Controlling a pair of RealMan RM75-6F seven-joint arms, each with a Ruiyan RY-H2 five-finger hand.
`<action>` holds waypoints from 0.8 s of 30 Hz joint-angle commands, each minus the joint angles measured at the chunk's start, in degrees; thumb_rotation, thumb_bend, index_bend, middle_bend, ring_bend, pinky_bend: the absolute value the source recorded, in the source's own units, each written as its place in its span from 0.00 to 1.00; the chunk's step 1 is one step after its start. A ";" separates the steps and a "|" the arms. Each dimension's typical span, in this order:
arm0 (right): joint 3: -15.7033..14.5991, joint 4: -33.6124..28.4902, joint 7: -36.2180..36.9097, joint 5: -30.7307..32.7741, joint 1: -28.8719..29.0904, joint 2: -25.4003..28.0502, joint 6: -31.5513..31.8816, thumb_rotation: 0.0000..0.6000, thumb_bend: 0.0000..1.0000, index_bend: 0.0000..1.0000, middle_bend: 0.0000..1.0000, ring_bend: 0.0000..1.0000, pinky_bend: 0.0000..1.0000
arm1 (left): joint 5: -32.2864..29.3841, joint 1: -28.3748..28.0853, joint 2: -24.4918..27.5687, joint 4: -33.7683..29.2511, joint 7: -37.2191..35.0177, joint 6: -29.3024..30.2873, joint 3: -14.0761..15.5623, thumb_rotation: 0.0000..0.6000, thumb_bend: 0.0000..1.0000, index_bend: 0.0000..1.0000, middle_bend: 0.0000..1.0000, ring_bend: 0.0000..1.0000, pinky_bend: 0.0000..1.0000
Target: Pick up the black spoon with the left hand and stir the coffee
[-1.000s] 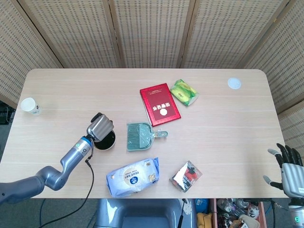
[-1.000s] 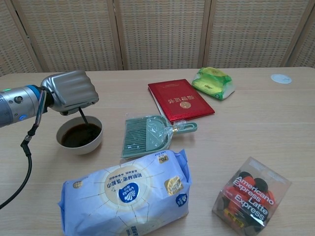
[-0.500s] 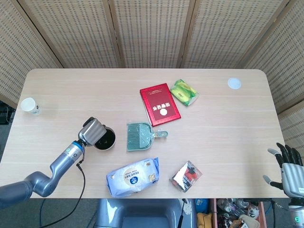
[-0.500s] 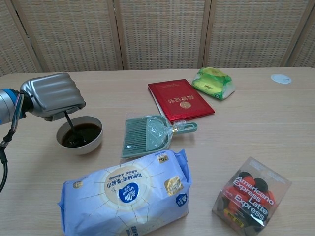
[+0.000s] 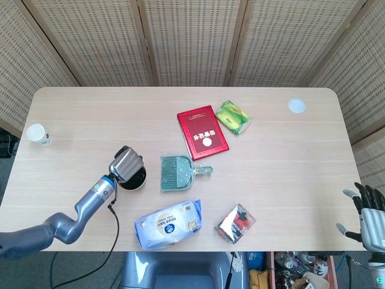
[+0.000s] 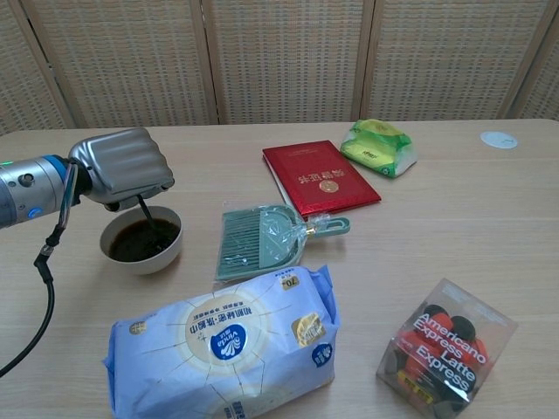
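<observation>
A white bowl [image 6: 169, 253] of dark coffee [image 6: 140, 241] stands on the table at the left; in the head view the bowl [image 5: 141, 183] sits beside the green dustpan. My left hand [image 6: 124, 165] [image 5: 126, 162] hovers right over the bowl and grips the black spoon [image 6: 147, 219], whose thin handle runs down into the coffee. The spoon's bowl end is under the liquid and hidden. My right hand [image 5: 367, 217] hangs off the table's lower right corner with its fingers spread, holding nothing.
A green dustpan [image 6: 262, 240] lies just right of the bowl. In front sits a blue-white bag [image 6: 223, 345], a coffee-pod box [image 6: 445, 345] to its right. A red book [image 6: 319, 179] and green packet [image 6: 377, 144] lie behind. A paper cup [image 5: 37, 133] stands far left.
My left hand with the spoon swung left over the bowl half a second ago and has now come back right, dragging the spoon through the coffee. The right hand barely moved.
</observation>
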 commanded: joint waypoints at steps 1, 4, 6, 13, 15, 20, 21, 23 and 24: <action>-0.01 0.02 0.03 -0.04 0.03 -0.07 -0.06 1.00 0.12 0.25 0.16 0.01 0.04 | -0.85 -0.21 -0.54 1.25 -0.02 -0.24 -0.31 1.00 0.44 0.63 0.92 0.82 0.79; -0.02 0.15 0.10 -0.07 0.09 -0.16 -0.25 1.00 0.12 0.25 0.16 0.01 0.04 | -1.15 0.22 0.00 1.41 -0.35 0.13 0.02 1.00 0.44 0.63 0.92 0.82 0.79; 0.03 0.24 0.18 -0.12 0.14 -0.19 -0.25 1.00 0.12 0.25 0.16 0.01 0.04 | -1.10 0.76 0.95 0.68 -0.68 0.56 0.52 1.00 0.44 0.63 0.92 0.82 0.79; 0.09 0.63 0.55 -0.21 0.14 -0.43 -0.23 1.00 0.12 0.25 0.16 0.01 0.04 | 0.41 2.25 4.23 -3.50 -2.47 2.40 2.05 1.00 0.44 0.63 0.92 0.82 0.79; 0.07 0.67 0.64 -0.20 0.11 -0.49 -0.23 1.00 0.12 0.25 0.16 0.01 0.04 | 0.62 2.34 4.61 -4.09 -2.70 2.51 2.20 1.00 0.44 0.63 0.92 0.82 0.79; -0.01 0.84 0.85 0.02 -0.16 -0.58 -0.16 1.00 0.12 0.25 0.16 0.01 0.04 | 0.67 2.28 4.97 -5.53 -3.07 1.78 2.65 1.00 0.44 0.63 0.92 0.82 0.79; -0.02 0.84 0.86 0.04 -0.22 -0.59 -0.11 1.00 0.12 0.25 0.16 0.01 0.04 | 0.82 2.15 4.86 -5.58 -2.78 1.68 2.74 1.00 0.44 0.63 0.92 0.82 0.79; 0.00 0.82 0.85 0.08 -0.31 -0.53 0.00 1.00 0.12 0.25 0.16 0.01 0.04 | 1.33 1.85 4.31 -5.37 -2.33 1.67 2.86 1.00 0.44 0.63 0.92 0.82 0.79; 0.01 0.81 0.84 0.08 -0.33 -0.51 0.04 1.00 0.12 0.25 0.16 0.01 0.04 | 1.38 1.76 4.03 -5.30 -2.36 1.65 2.82 1.00 0.44 0.63 0.92 0.82 0.79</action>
